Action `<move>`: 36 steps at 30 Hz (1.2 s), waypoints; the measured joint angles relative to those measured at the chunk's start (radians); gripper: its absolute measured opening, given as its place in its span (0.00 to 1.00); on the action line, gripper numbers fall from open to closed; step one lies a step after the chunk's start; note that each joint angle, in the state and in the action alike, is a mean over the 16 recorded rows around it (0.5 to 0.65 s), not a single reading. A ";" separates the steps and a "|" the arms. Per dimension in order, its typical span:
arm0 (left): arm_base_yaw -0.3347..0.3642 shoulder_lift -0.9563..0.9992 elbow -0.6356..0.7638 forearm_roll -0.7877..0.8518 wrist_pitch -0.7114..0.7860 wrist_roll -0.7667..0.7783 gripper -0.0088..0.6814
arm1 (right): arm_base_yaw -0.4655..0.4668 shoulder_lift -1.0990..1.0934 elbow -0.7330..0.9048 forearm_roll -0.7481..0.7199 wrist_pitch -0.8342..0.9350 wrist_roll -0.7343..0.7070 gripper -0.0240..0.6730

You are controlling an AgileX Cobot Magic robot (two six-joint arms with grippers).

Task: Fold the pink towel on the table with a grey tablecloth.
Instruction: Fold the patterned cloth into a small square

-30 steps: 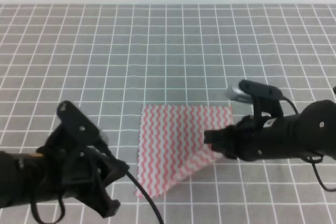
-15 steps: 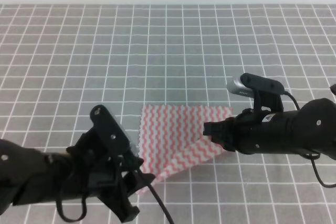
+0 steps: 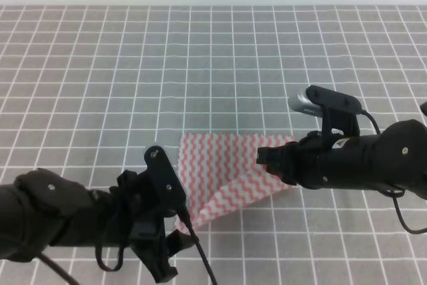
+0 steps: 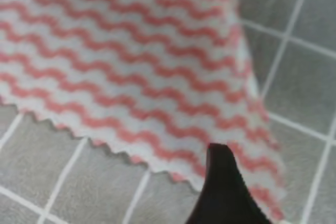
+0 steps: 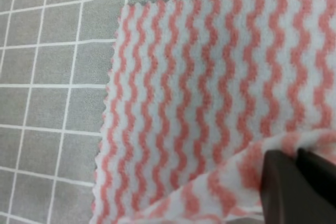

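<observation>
Your left tool (image 3: 175, 221) sits nearest the camera, at the towel's near-left corner. In the left wrist view one dark fingertip (image 4: 223, 192) lies over the pinked edge; the other finger isn't visible, so I can't tell whether it's clamped or just resting there. The corner looks lifted off the grey cloth, so my guess is it has a pinch, unconfirmed.

The pink towel (image 3: 223, 181) lies mid-tabletop, toward the near side, between your two arms. Its far edge is flat on the grid. The near-right part is turned up and over, so the underside shows as a diagonal flap.

Your right tool (image 3: 267, 163) is closed narrow on the towel's right corner. In the right wrist view the dark fingers (image 5: 294, 184) pinch a raised fold of cloth, with the rest of the towel spread flat beyond them. That hold makes sense: the corner is carried over the cloth so the fold line forms under it.

I judge the fold as started, not finished. Edges aren't matched yet.

Risk: if the left pinch isn't real, that corner drags and the fold skews. Check it before you move further.

The tabletop (image 3: 213, 65) is grey cloth with a white grid running to the far edge.
</observation>
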 joint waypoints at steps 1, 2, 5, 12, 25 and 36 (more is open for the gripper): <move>0.000 0.008 -0.002 0.000 -0.007 0.006 0.61 | 0.000 0.001 -0.001 0.000 0.000 0.000 0.01; 0.000 0.014 -0.004 0.000 -0.014 0.012 0.61 | 0.000 0.001 -0.002 0.001 0.000 0.000 0.01; 0.000 0.031 -0.009 0.000 -0.033 0.028 0.61 | 0.000 0.001 -0.002 0.001 -0.001 0.000 0.01; 0.000 0.057 -0.019 0.001 -0.067 0.061 0.60 | 0.000 0.003 -0.002 0.001 -0.002 0.000 0.01; 0.000 0.067 -0.021 0.003 -0.126 0.064 0.56 | 0.000 0.005 -0.002 0.001 -0.003 0.000 0.01; 0.000 0.064 -0.020 0.004 -0.126 0.066 0.41 | 0.000 0.002 -0.002 0.003 -0.004 0.000 0.01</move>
